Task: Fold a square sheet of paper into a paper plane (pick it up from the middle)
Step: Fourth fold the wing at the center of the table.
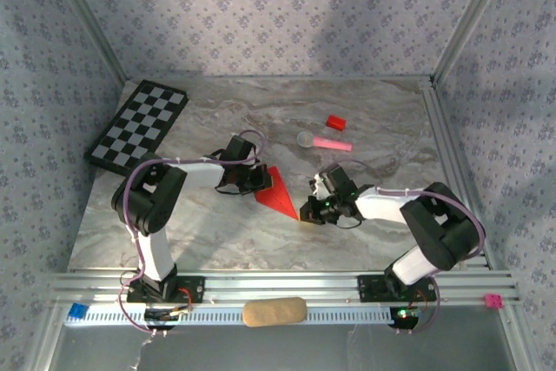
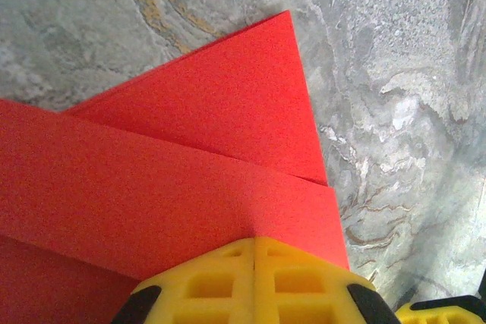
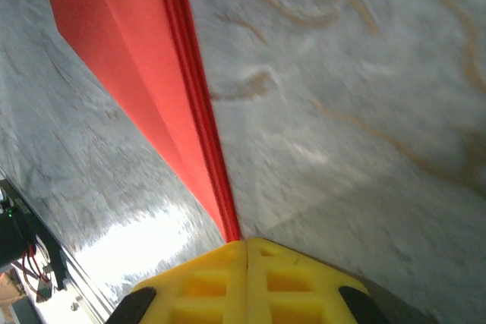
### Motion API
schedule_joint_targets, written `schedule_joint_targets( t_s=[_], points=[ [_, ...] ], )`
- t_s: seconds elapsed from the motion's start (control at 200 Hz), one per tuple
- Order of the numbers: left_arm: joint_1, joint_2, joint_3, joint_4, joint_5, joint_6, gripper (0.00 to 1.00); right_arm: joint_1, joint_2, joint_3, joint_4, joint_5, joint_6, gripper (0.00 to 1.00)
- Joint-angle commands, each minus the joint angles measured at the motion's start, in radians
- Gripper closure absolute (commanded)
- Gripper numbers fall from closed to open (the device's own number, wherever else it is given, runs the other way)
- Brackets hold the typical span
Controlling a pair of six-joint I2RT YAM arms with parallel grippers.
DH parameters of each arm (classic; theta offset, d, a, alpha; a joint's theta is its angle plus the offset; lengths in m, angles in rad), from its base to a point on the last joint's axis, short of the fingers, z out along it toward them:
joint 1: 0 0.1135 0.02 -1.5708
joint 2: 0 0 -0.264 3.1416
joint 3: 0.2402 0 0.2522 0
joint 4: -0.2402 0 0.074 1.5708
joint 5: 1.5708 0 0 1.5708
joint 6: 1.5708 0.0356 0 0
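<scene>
From above, the paper plane (image 1: 276, 195) lay mid-table between both arms. The left wrist camera showed the left gripper (image 2: 253, 263) fully closed over layered folds. The right wrist camera showed the right gripper (image 3: 245, 271) pinching the plane's tip. A checkerboard (image 1: 139, 125) sat far left on the marbled table (image 1: 217, 241), between patterned walls (image 1: 261, 6).

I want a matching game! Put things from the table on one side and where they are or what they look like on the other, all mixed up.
Things:
1. checkerboard
2. red block
3. pink stick
4. red paper

Places or looks:
A. folded, lying in the middle of the table
B. far left corner
C. small, just behind the stick
D. has a grey round head

Pairs: 1-B, 2-C, 3-D, 4-A
</scene>
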Motion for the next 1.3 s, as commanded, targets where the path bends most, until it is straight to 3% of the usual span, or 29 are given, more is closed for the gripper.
schedule_joint_targets(
  t_s=[0.0, 0.19, 0.465, 0.79, 1.039, 1.294],
  points=[
    [0.009, 0.055, -0.032, -0.078, -0.075, 0.044, 0.96, -0.01, -0.064, -0.007, -0.089, 0.016, -0.011, 0.98],
    [-0.003, 0.058, -0.033, -0.068, -0.074, 0.035, 0.96, -0.013, -0.039, 0.086, -0.037, -0.015, 0.006, 0.96],
    [-0.003, 0.059, -0.033, -0.072, -0.089, 0.033, 0.96, 0.007, 0.17, 0.229, 0.042, -0.045, 0.062, 0.97],
    [0.007, 0.051, 0.007, -0.098, -0.075, 0.033, 0.94, 0.024, 0.222, 0.161, 0.018, -0.01, 0.051, 0.99],
    [0.006, -0.048, 0.082, -0.17, -0.071, 0.056, 0.83, 0.028, 0.237, 0.154, -0.01, 0.018, 0.048, 1.0],
    [-0.031, -0.082, 0.034, -0.068, 0.031, -0.051, 0.9, 0.033, 0.249, 0.168, -0.018, 0.036, 0.066, 1.0]
  ],
)
